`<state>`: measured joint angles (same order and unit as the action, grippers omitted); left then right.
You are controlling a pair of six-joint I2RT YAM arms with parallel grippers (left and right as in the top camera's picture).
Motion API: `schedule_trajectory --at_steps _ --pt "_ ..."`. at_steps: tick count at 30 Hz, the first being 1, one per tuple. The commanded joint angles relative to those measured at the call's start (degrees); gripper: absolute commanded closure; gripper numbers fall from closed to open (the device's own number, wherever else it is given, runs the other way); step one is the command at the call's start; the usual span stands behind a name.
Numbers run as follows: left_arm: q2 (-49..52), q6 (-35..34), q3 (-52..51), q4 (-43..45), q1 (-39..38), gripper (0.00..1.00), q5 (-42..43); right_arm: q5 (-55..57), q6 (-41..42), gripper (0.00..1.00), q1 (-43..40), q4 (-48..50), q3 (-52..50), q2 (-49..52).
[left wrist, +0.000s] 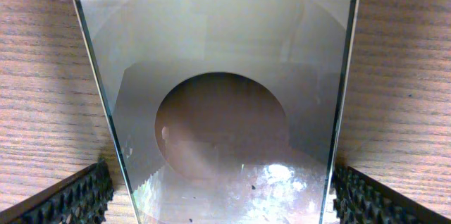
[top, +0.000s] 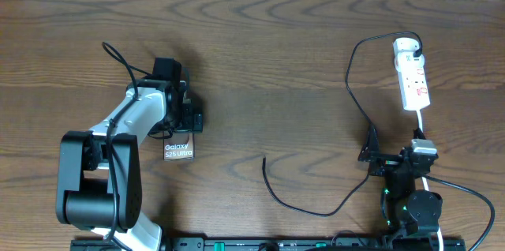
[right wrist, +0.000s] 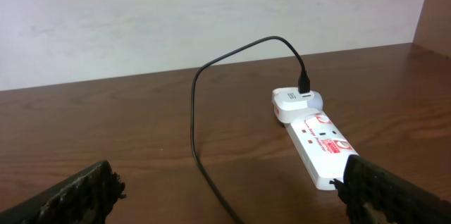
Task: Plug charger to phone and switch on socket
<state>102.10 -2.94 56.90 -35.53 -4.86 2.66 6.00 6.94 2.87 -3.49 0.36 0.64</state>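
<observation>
The phone (top: 179, 151) lies flat on the wooden table, white lettering on its near end. In the left wrist view the phone's glossy face (left wrist: 218, 76) fills the frame, one end lying between my toothed fingers (left wrist: 70, 196), which stand either side with a gap. My left gripper (top: 185, 125) is open over it. The white socket (top: 412, 77) lies at the far right, red markings on its face (right wrist: 320, 139). The black charger cable (top: 351, 93) runs from its far end in a long loop, and the free tip (top: 264, 159) rests mid-table. My right gripper (top: 393, 156) is open and empty, near the cable.
A white cord (top: 458, 188) leaves the socket's near end and curves past the right arm's base. The table's far edge meets a pale wall (right wrist: 176, 13). Bare wood lies between the phone and the cable tip (top: 229, 125).
</observation>
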Motion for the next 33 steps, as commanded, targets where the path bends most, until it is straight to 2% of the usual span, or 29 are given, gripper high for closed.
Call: schedule_trajectory --at_steps 1,14,22,27,33 --pt "1.6 0.3 -2.3 -0.2 0.6 0.02 -4.2 0.1 -0.6 0.01 0.2 -0.2 0.0 -0.3" --pt "1.6 0.3 -2.3 -0.2 0.6 0.00 -4.2 0.1 -0.6 0.01 0.2 -0.2 0.0 -0.3" --pt "1.6 0.3 -2.3 -0.2 0.6 0.04 -4.2 0.1 -0.6 0.01 0.2 -0.2 0.0 -0.3" --pt "1.6 0.3 -2.3 -0.2 0.6 0.11 -4.2 0.1 -0.6 0.01 0.2 -0.2 0.0 -0.3" --pt "1.6 0.3 -2.3 -0.2 0.6 0.11 -4.2 0.1 -0.6 0.01 0.2 -0.2 0.0 -0.3"
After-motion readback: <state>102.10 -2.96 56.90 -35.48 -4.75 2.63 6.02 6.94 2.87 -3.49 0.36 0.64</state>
